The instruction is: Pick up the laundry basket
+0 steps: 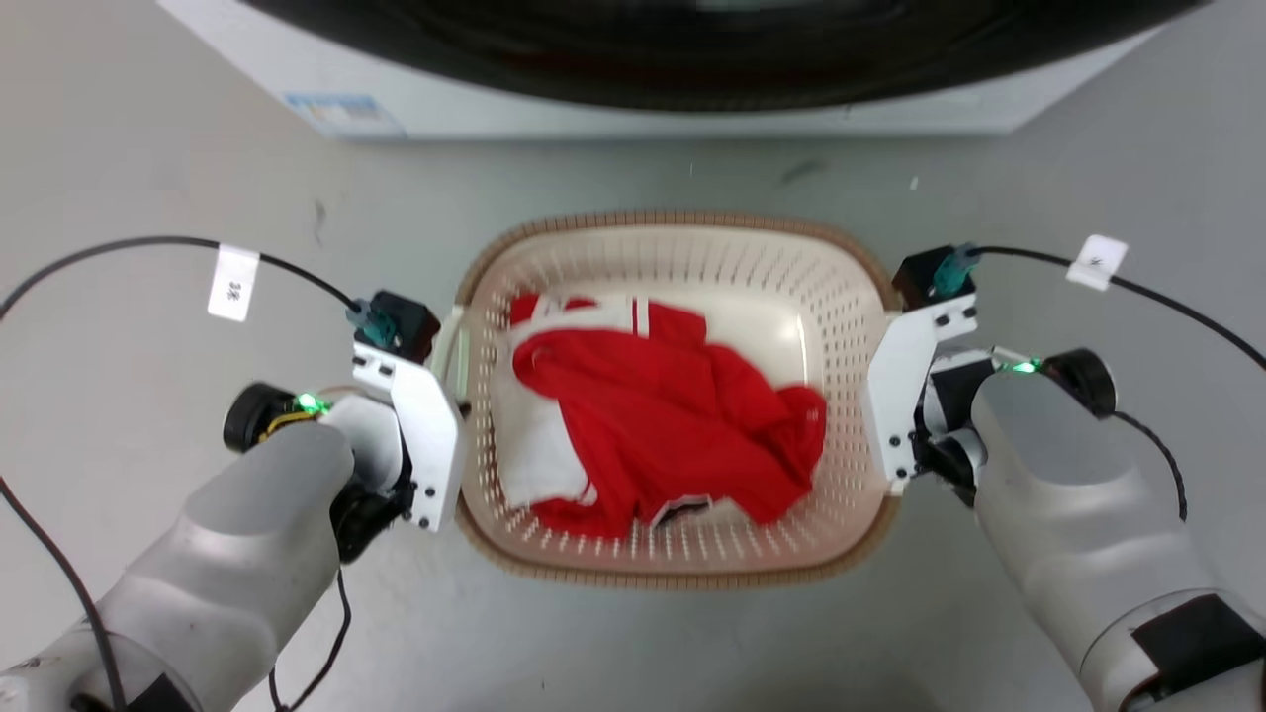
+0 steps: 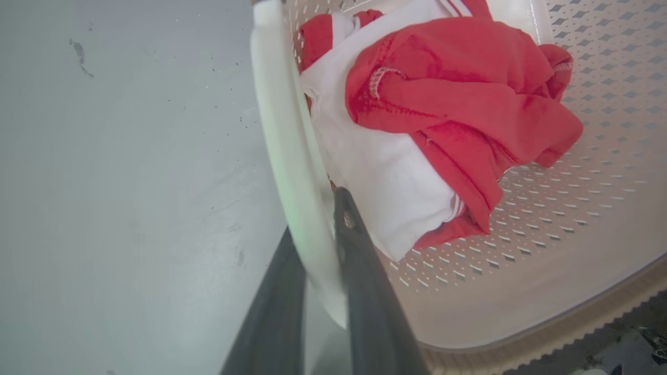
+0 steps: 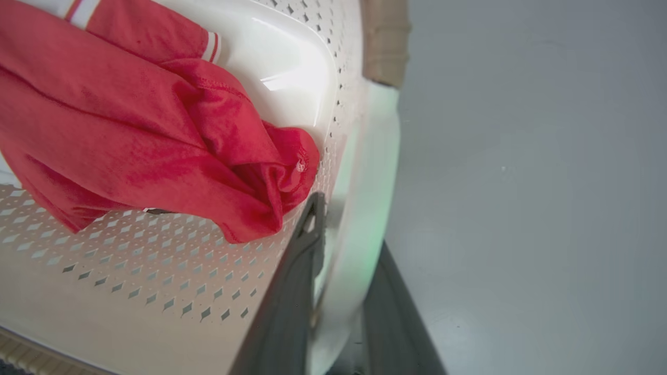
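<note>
The laundry basket [image 1: 673,220], cream with a brown rim, is being lifted off the grey floor and holds red and white clothes [image 1: 673,415]. My left gripper [image 1: 425,425] is at the basket's left side. In the left wrist view its two dark fingers [image 2: 365,271] close on the white side handle [image 2: 281,130], one on each face. My right gripper [image 1: 900,405] is at the basket's right side. In the right wrist view its fingers [image 3: 297,271] clasp the other white handle [image 3: 375,156] the same way. Both sets of fingertips are hidden under the wrists in the head view.
A white washing machine [image 1: 633,99] with a dark door stands just beyond the basket. Black cables [image 1: 148,242] with white tags arc out from both wrists over the bare grey floor [image 1: 148,148].
</note>
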Motion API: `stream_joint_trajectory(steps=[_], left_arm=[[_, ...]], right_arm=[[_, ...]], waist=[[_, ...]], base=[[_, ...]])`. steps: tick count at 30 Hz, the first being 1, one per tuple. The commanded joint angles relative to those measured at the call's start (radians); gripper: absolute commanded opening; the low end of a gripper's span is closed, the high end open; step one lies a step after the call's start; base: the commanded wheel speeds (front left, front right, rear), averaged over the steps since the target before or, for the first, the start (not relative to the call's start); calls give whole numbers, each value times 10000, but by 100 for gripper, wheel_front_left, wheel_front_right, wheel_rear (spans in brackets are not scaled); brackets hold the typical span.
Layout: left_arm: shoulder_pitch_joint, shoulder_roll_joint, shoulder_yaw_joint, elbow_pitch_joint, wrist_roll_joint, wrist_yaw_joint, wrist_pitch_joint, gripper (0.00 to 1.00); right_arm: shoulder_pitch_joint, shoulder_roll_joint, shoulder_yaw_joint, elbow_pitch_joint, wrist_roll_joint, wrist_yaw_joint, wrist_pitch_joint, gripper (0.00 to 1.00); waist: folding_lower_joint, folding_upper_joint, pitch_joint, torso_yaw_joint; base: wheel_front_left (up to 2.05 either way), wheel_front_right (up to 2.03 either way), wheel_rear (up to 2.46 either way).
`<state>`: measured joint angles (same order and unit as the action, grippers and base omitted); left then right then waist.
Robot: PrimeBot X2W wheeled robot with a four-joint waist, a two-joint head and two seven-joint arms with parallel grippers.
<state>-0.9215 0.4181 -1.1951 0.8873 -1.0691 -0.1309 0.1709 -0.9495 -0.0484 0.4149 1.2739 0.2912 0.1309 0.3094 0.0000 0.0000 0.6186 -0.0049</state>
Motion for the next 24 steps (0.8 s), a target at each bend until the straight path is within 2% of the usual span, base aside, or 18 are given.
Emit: stream_joint_trajectory(steps=[1,11,12,24], left_arm=[[210,196,-219,-176,-193,15,296,0],[738,760,-724,-1241,-1172,-1,1821,0],[866,931,-779,-1550,-1387,-9,2261,0],[1536,1687,-873,-2910,-1872,-44,4108,0]], right_arm=[[223,-37,199,14,65,-3,415,0],[753,-43,989,-389,821,-3,2434,0],[874,-42,1195,-563,1068,-3,2868,0],[1547,-32,1928,-1064,1996,-1,4193,0]], waist=[[0,0,-1113,-40],[0,0,-3355,-41],[0,0,-3915,-41],[0,0,-5712,-108]], base=[[0,0,0],[0,0,0],[0,0,0],[0,0,0]])
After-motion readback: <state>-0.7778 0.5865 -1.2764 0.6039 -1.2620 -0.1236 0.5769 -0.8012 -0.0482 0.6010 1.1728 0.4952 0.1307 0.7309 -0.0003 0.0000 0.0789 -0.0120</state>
